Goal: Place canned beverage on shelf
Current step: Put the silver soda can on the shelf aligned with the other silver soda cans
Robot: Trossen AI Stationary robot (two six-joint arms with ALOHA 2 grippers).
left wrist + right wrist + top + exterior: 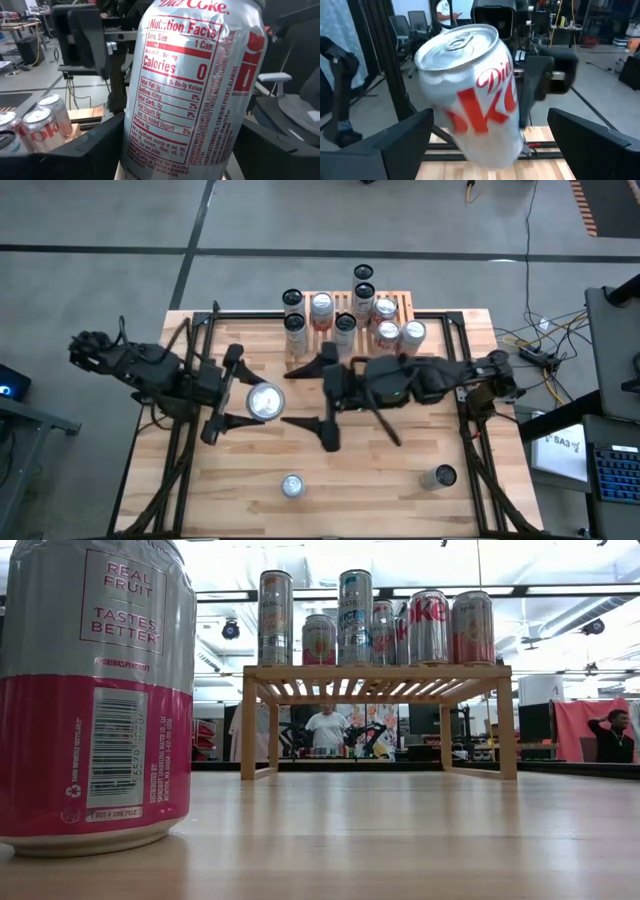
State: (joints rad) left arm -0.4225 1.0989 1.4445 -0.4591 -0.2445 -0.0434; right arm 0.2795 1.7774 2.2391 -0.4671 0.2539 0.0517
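High view, left gripper [232, 395]: closed around a silver Diet Coke can [265, 402], held upright above the counter [400, 480], well short of the shelf [398, 302].
High view, right gripper [328, 402]: fingers spread wide, holding nothing, just beside the can on its far side.
High view, shelf: at the counter's far edge, already carrying a cluster of cans [345, 320]; its bare slats show at the right end.
High view, loose cans: one silver can [291, 485] and one dark-topped can [438, 476] stand near the front edge.
Low view, shelf [375, 672]: a row of cans on top, open space underneath; neither arm shows here.
Low view, foreground: a pink and silver can [95, 690] stands very near the lens.
Low view, room: people stand in a workshop beyond the counter, under bright ceiling lights.
Left wrist view, can [192, 90]: label fills the frame, gripped low between the dark fingers [95, 150]; shelf cans [37, 125] lie ahead.
Right wrist view, can [475, 95]: tilted in frame, between the open fingers [400, 142] without touching that I can see.
Doing it well: I would hold the can still for the right gripper to close on it, let go with the left only once the right holds it, then take it to the shelf with the right arm.
Risk: the crowded row could be knocked.
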